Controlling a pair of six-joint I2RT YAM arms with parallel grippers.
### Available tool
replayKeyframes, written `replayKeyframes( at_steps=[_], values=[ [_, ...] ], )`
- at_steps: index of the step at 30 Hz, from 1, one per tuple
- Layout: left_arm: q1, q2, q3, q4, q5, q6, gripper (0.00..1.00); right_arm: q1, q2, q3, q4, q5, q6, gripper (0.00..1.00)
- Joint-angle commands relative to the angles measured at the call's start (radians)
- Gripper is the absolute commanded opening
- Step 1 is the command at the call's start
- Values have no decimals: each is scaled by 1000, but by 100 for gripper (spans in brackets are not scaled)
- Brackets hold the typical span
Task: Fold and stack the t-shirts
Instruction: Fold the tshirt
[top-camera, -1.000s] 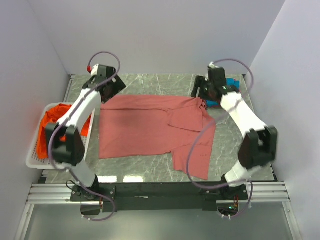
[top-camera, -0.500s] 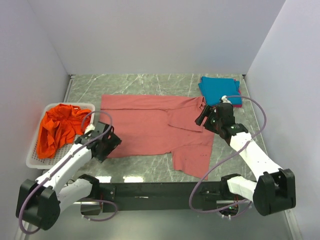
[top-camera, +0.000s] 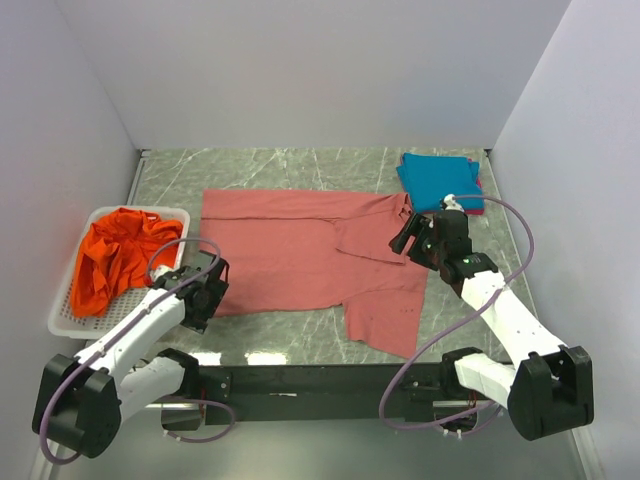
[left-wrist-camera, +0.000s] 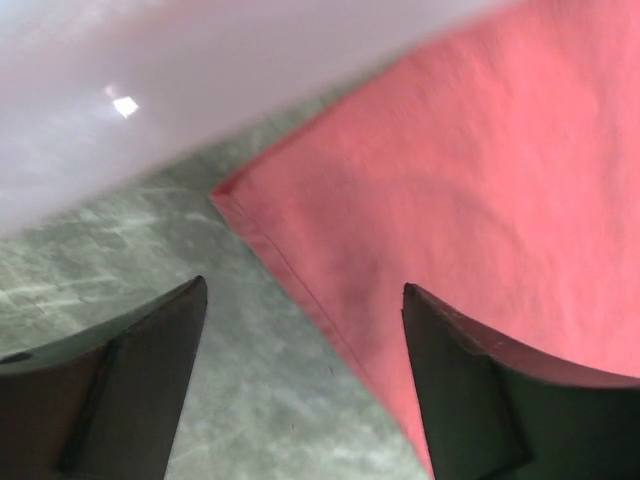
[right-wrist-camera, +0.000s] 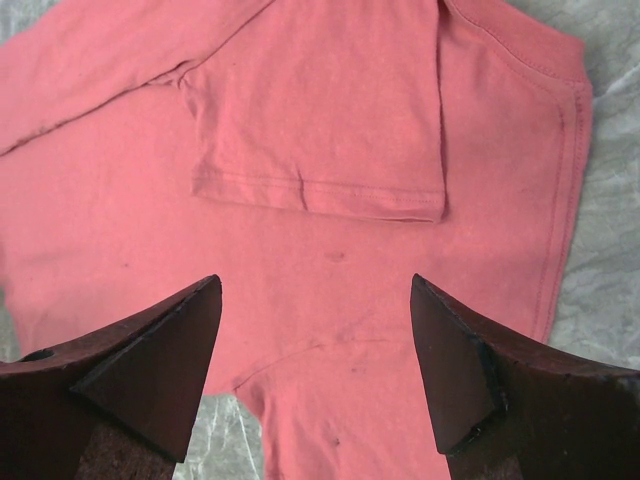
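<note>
The salmon-red t-shirt (top-camera: 290, 250) lies spread flat on the table, its right sleeve folded inward. My left gripper (top-camera: 205, 298) is open, low over the shirt's front left corner; in the left wrist view the hem edge (left-wrist-camera: 300, 285) runs between the fingers (left-wrist-camera: 300, 300). My right gripper (top-camera: 404, 238) is open above the shirt's right side; the right wrist view shows the jaws (right-wrist-camera: 315, 290) over the cloth below the folded sleeve (right-wrist-camera: 320, 130). The teal-blue t-shirt (top-camera: 440, 180) lies folded at the back right, a thin magenta edge (top-camera: 479, 190) beside it. The orange t-shirt (top-camera: 115, 255) lies crumpled in the basket.
The white mesh basket (top-camera: 60, 325) stands at the left edge of the table, close to my left arm; its blurred wall (left-wrist-camera: 150, 80) fills the top of the left wrist view. White walls enclose the table on three sides.
Both arms have swung back from the shirt's far edge toward the near side, uncovering the teal shirt. In the last half second the left gripper shifted slightly over the shirt's front left corner.
</note>
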Motion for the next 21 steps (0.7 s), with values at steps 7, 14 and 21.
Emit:
replayKeyframes(
  at_steps=[7,14,21],
  values=[
    [32,126,-33,1,-36,-93,66,-1,4,-23,41,-12,-21,82],
    [32,160,-51,7,-18,-95,50,-1,31,-15,43,-12,-18,82],
    [32,203,-39,56,-16,-67,31,-3,8,-13,8,0,-26,82]
  ],
)
